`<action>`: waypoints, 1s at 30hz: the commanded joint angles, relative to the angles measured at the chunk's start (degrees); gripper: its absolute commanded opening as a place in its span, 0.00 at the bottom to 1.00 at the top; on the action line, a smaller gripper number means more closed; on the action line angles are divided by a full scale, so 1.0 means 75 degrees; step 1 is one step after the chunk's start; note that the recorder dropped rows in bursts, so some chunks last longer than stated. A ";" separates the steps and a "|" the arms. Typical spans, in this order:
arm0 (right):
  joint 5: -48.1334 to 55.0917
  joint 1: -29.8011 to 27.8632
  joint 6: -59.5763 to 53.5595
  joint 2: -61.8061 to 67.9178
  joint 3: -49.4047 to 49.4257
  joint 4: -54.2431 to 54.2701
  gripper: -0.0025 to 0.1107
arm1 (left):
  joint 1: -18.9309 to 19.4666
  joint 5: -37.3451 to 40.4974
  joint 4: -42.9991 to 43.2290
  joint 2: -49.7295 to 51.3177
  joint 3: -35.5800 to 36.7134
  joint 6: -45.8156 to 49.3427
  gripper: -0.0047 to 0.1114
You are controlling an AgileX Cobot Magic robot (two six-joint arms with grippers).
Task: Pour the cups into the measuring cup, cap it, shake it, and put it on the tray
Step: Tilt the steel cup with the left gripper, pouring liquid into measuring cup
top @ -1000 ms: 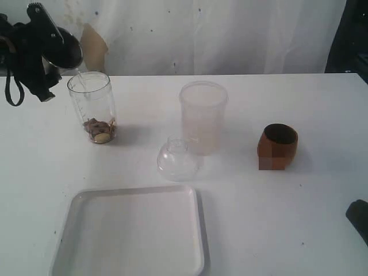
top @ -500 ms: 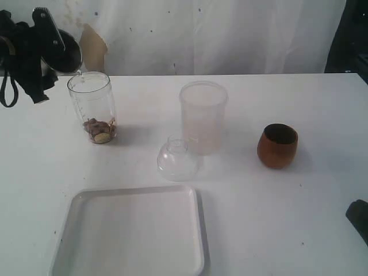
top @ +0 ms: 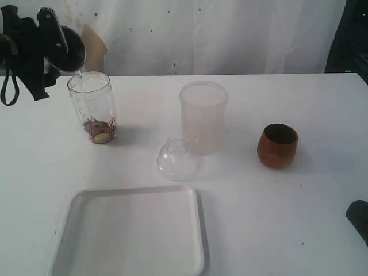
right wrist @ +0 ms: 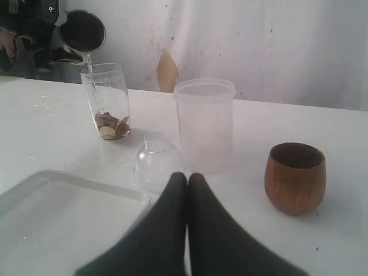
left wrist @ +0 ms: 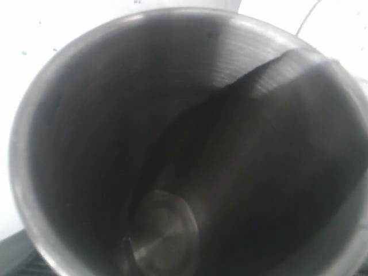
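At the back left, my left gripper (top: 53, 41) is shut on the steel tumbler (top: 66, 50). It holds the tumbler tipped with its mouth over the rim of the measuring cup (top: 93, 107). A thin clear stream runs from the steel tumbler (right wrist: 83, 31) into the measuring cup (right wrist: 107, 100), which has brown bits at its bottom. In the left wrist view the steel tumbler's (left wrist: 184, 144) dark inside fills the frame and hides the fingers. The wooden cup (top: 277, 145) (right wrist: 295, 177) stands upright at the right. The white tray (top: 132, 233) (right wrist: 52, 213) lies at the front. My right gripper (right wrist: 187, 179) is shut on nothing and held up at the front right.
A cloudy frosted container (top: 202, 117) (right wrist: 204, 123) stands mid-table. A clear dome lid (top: 178, 158) (right wrist: 156, 161) lies just in front of it, between it and the tray. A white cloth hangs behind the table.
My left gripper has turned slightly with the steel tumbler, staying over the measuring cup. Nothing else has moved.
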 commanded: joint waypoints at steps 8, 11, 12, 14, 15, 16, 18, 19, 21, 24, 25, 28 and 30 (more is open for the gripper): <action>0.0023 -0.0084 0.0022 0.0019 0.0051 -0.0021 0.02 | -0.0025 -0.1077 0.0118 0.0038 -0.0179 0.0734 0.04; 0.0023 -0.0084 0.0022 0.0019 0.0051 -0.0021 0.02 | -0.0025 -0.1089 0.0118 0.0038 -0.0179 0.0878 0.04; 0.0023 -0.0084 0.0022 0.0019 0.0051 -0.0021 0.02 | -0.0025 -0.1089 0.0118 0.0038 -0.0179 0.0918 0.04; 0.0023 -0.0084 0.0022 0.0019 0.0051 -0.0021 0.02 | -0.0025 -0.1105 0.0118 0.0038 -0.0179 0.1043 0.04; 0.0023 -0.0084 0.0022 0.0019 0.0051 -0.0021 0.02 | -0.0025 -0.1106 0.0118 0.0038 -0.0179 0.1120 0.04; 0.0023 -0.0084 0.0022 0.0019 0.0051 -0.0021 0.02 | -0.0025 -0.1124 0.0118 0.0038 -0.0179 0.1187 0.04; 0.0023 -0.0084 0.0022 0.0019 0.0051 -0.0021 0.02 | -0.0025 -0.1182 0.0118 0.0038 -0.0179 0.1270 0.04; 0.0023 -0.0084 0.0022 0.0019 0.0051 -0.0021 0.02 | -0.0025 -0.1212 0.0118 0.0038 -0.0179 0.1301 0.04; 0.0023 -0.0084 0.0022 0.0019 0.0051 -0.0021 0.02 | -0.0025 -0.1300 0.0118 0.0038 -0.0179 0.1359 0.04; 0.0023 -0.0084 0.0022 0.0019 0.0051 -0.0021 0.02 | -0.0025 -0.1403 0.0118 0.0038 -0.0179 0.1359 0.04; 0.0023 -0.0084 0.0022 0.0019 0.0051 -0.0021 0.02 | -0.0025 -0.1420 0.0118 0.0038 -0.0179 0.1370 0.04; 0.0023 -0.0084 0.0022 0.0019 0.0051 -0.0021 0.02 | -0.0025 -0.1437 0.0118 0.0038 -0.0179 0.1606 0.04; 0.0023 -0.0084 0.0022 0.0019 0.0051 -0.0021 0.02 | -0.0025 -0.1472 0.0118 0.0038 -0.0179 0.1797 0.04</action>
